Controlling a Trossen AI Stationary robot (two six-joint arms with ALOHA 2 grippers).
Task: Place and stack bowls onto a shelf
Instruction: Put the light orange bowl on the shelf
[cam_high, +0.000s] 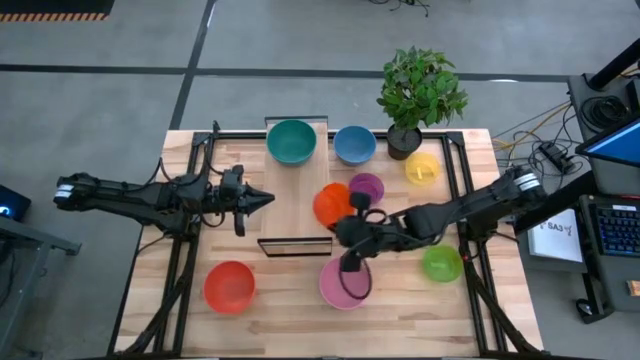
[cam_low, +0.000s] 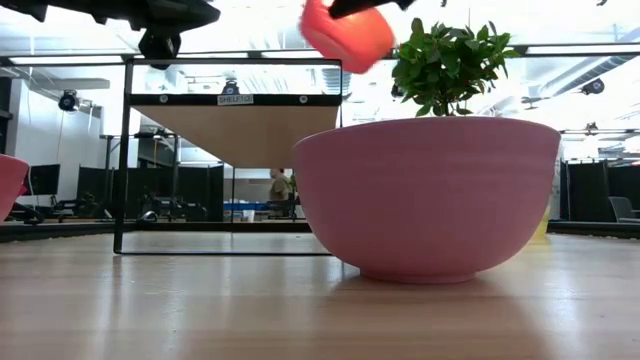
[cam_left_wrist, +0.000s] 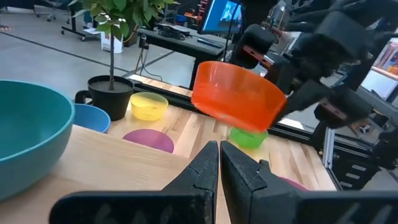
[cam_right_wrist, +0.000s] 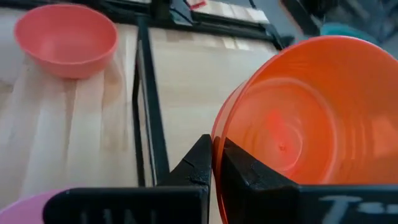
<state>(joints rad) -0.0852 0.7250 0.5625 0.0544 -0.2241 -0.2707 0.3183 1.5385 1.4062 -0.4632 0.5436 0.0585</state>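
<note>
My right gripper (cam_high: 350, 222) (cam_right_wrist: 216, 163) holds the small orange bowl (cam_high: 332, 204) (cam_left_wrist: 236, 99) in the air beside the shelf's right edge; the low view shows the orange bowl (cam_low: 348, 35) high above the table. The shelf (cam_high: 300, 225) (cam_low: 235, 125) is a pale plank in a dark frame. The teal bowl (cam_high: 291, 141) (cam_left_wrist: 28, 140) stands on its far end. My left gripper (cam_high: 268, 200) (cam_left_wrist: 219, 165) is shut and hovers at the shelf's left edge, pointing at the orange bowl and touching nothing. My right gripper pinches the orange bowl's rim (cam_right_wrist: 214, 140), one finger inside the bowl and one outside. The fingers come slanting down from the table's right side. The bowl is lifted clear and tilted, its opening turned toward the gripper.
On the tabletop stand the pink bowl (cam_high: 345, 284) (cam_low: 430, 200) and red bowl (cam_high: 229, 286) near the front, the green bowl (cam_high: 441, 263) at right, the purple (cam_high: 366, 187), yellow (cam_high: 421, 168) and blue (cam_high: 354, 144) bowls farther back, and a potted plant (cam_high: 404, 140).
</note>
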